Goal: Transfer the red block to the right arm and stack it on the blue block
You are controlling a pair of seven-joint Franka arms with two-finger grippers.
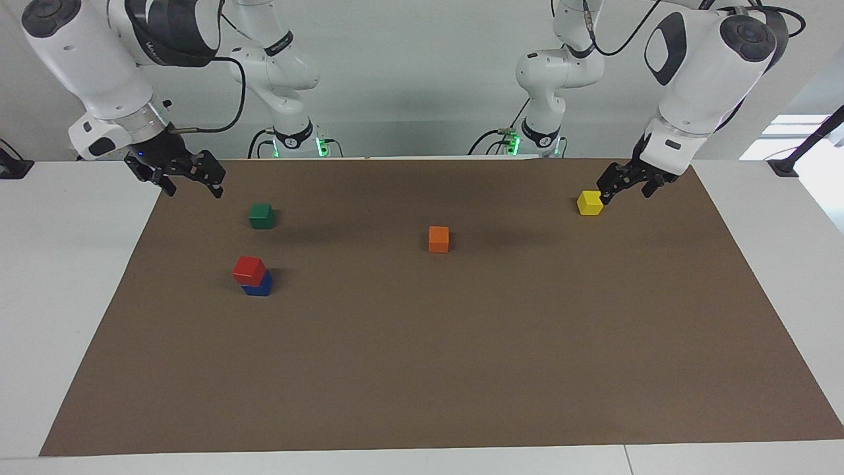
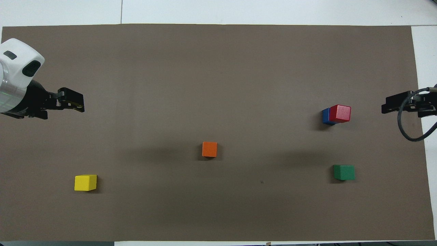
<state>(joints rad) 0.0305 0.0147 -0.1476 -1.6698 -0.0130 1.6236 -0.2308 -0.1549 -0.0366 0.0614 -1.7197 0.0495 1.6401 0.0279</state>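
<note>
Now the red block (image 1: 249,268) (image 2: 340,113) sits on the blue block (image 1: 258,285) (image 2: 326,116), turned a little askew so that part of the blue one shows beneath it. The stack stands on the brown mat (image 1: 422,369) (image 2: 218,68) that covers the counter (image 1: 59,277) (image 2: 273,10), toward the right arm's end. The right hand (image 1: 191,181) (image 2: 392,104) hangs in the air over the mat's edge at that end, empty, its fingers spread apart, well apart from the stack. The green block (image 1: 262,216) (image 2: 344,172) lies near that hand and nearer to the robots than the stack. The orange block (image 1: 438,239) (image 2: 209,149) rests about midway between the two hands. The left hand (image 1: 623,185) (image 2: 71,104) is raised over the mat at the left arm's end, also empty, its fingers parted. In the facing view its tips seem to sit just beside the yellow block (image 1: 590,202) (image 2: 85,182); in the overhead view that block lies clear of the hand, so the two do not touch.
</note>
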